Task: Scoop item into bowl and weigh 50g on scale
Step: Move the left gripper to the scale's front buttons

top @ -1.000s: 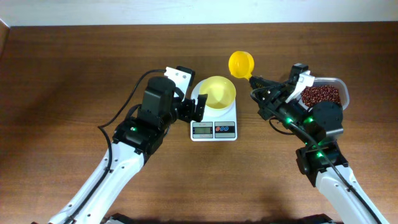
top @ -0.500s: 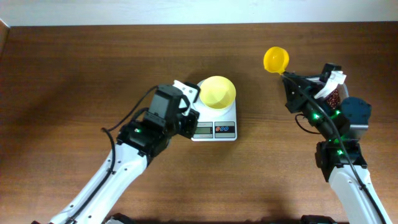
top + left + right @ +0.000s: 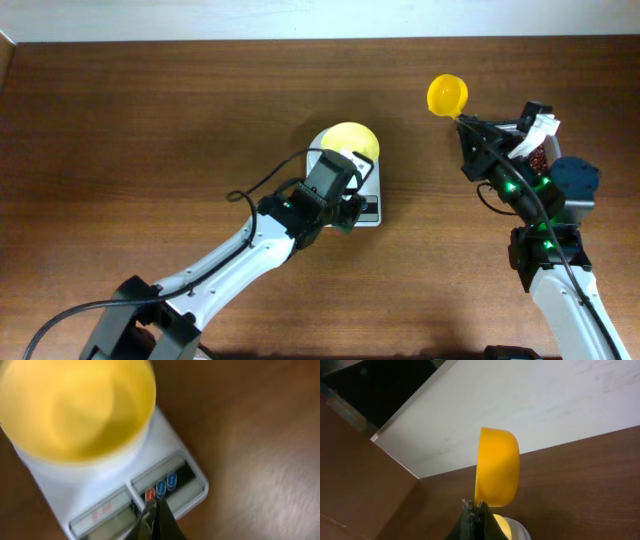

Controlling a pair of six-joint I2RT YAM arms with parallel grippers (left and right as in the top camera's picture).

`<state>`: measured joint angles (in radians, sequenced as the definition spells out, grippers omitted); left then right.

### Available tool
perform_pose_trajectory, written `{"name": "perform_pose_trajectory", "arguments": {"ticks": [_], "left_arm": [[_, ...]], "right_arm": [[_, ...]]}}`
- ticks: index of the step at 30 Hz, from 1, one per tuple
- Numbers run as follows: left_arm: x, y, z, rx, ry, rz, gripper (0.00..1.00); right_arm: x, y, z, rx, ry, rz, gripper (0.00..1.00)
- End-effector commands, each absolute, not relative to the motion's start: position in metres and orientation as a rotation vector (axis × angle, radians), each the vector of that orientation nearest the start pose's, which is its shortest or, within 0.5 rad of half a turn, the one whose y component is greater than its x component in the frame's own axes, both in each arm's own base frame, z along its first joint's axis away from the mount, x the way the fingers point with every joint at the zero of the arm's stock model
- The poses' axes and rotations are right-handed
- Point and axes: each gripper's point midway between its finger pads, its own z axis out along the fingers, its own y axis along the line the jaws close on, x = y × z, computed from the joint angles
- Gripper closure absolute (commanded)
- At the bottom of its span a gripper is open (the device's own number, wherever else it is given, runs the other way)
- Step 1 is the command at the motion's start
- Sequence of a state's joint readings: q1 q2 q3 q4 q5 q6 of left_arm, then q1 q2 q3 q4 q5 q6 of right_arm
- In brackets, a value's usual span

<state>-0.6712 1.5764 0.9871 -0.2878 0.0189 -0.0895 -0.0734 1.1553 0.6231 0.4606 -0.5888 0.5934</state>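
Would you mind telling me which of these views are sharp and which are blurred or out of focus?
Left wrist: motion-blurred throughout, the bowl smeared and the display on the scale unreadable. Right wrist: the scoop is fairly crisp against a softer background. Overhead: sharp and evenly lit, no strong glare.

I'm looking down on a dark brown wooden table (image 3: pixel 150 120). The white scale (image 3: pixel 371 203) stands directly on it, near the middle. Far right, a sliver of reddish beans (image 3: pixel 536 156) shows, their container hidden behind the right arm (image 3: pixel 545 215).
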Motion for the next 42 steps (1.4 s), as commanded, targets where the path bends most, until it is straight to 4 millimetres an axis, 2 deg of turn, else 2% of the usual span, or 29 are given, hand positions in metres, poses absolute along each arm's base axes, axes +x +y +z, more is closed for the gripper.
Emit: {"name": "perform_pose_trajectory", "arguments": {"ticks": [1,3,6,9,16,26,42], "left_arm": [[0.360,-0.263,0.154,0.609,2.162,-0.302,1.00],[0.385,-0.256,0.163,0.527,2.096,-0.275,1.00],[0.417,-0.237,0.151,0.449,2.081,-0.274,1.00],[0.432,-0.218,0.140,0.403,2.105,-0.246,1.00],[0.420,-0.238,0.131,0.496,2.130,-0.421,1.00],[0.416,-0.235,0.094,0.511,2.230,-0.394,1.00],[0.417,-0.218,0.086,0.488,2.269,-0.276,1.00]], "right_arm": [[0.378,0.066,0.276,0.082,1.683,0.858,0.96],[0.378,0.066,0.274,0.086,1.689,0.859,0.96],[0.378,0.066,0.272,0.091,1.699,0.861,0.96],[0.378,0.066,0.270,0.096,1.707,0.862,0.96],[0.377,0.066,0.263,0.112,1.737,0.867,0.96],[0.377,0.066,0.257,0.126,1.761,0.871,0.96],[0.377,0.066,0.256,0.127,1.763,0.871,0.96]]}}
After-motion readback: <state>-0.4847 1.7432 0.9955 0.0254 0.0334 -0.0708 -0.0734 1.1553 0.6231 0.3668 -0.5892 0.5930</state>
